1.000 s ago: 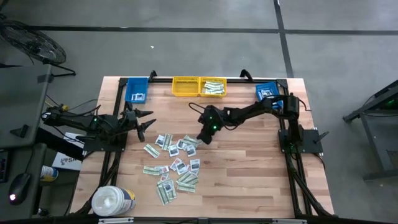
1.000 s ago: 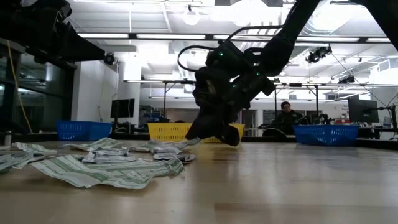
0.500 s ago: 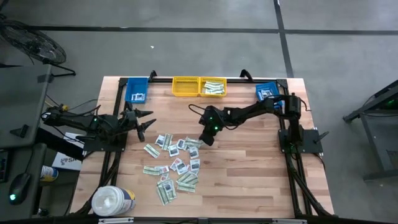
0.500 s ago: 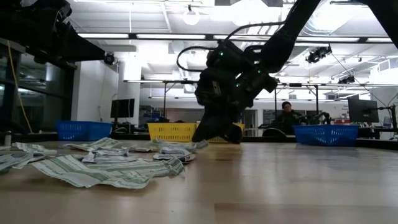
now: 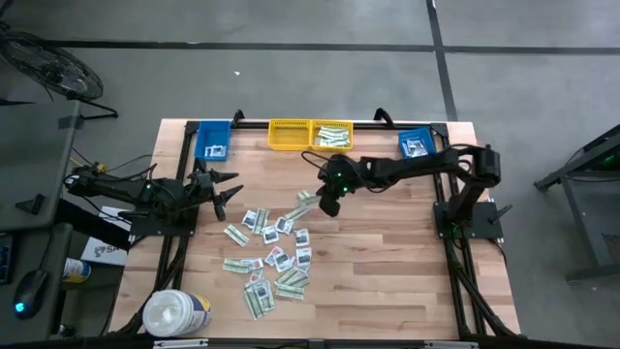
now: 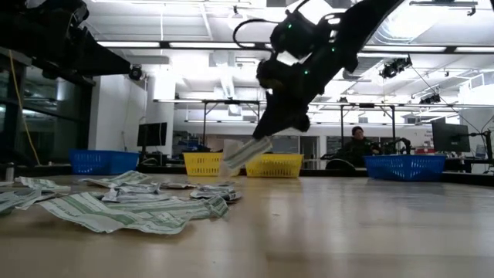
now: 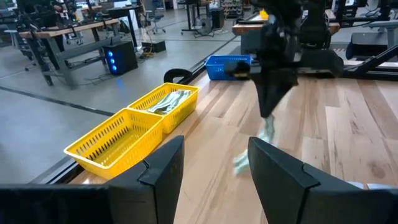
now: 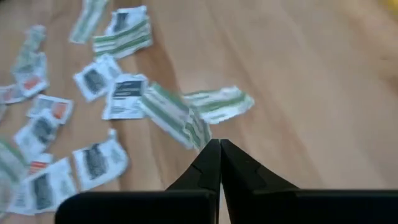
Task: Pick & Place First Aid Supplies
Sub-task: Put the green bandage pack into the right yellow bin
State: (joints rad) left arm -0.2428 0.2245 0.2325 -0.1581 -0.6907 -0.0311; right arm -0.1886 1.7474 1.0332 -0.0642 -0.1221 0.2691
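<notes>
The right gripper (image 5: 325,201) had risen off the wooden table (image 5: 387,262), clenching a long green-white paper strip (image 6: 245,155); the left gripper (image 5: 221,187) waited, jaws spread.

You look straight down on the whole table (image 5: 387,262) from high overhead. Your low camera sits at the tabletop's near edge, facing level toward the far yellow bins (image 6: 239,164). Each wrist camera looks close past its own arm's fingers; the left one shares those bins.
</notes>
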